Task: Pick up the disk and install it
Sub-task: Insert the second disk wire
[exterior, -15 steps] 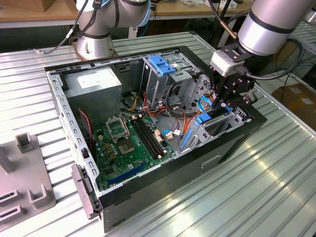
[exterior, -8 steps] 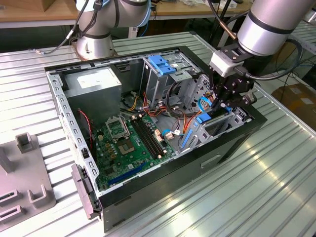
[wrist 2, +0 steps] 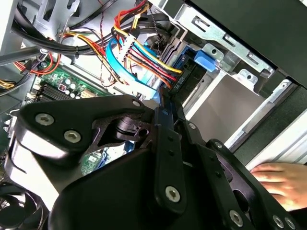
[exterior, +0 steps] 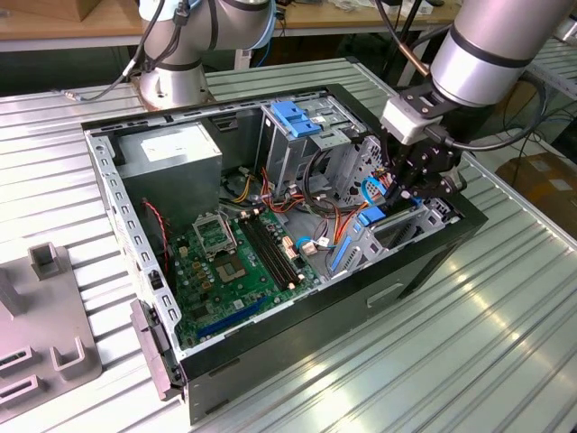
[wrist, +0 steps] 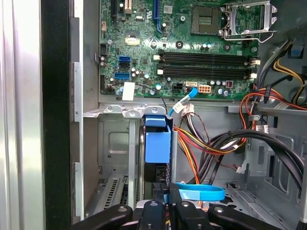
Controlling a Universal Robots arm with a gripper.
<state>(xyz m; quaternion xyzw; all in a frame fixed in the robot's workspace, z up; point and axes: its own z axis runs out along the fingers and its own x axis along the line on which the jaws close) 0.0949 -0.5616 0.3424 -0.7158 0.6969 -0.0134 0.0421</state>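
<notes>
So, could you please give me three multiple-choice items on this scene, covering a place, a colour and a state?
1. Where is the disk?
A. On the table outside the case
B. Standing on edge in the metal bay, just in front of the tool
C. Flat on the motherboard

2. What colour is the disk's plastic rail?
A. Red
B. Blue
C. White

3. How is the computer case?
A. Closed and upright
B. Closed, lying on its side
C. Lying on its side with the top side open

Answers:
1 B: in the first wrist view the disk stands in the bay directly ahead of the tool.
2 B: its rail is bright blue.
3 C: the exterior view looks straight down into the computer case.
</notes>
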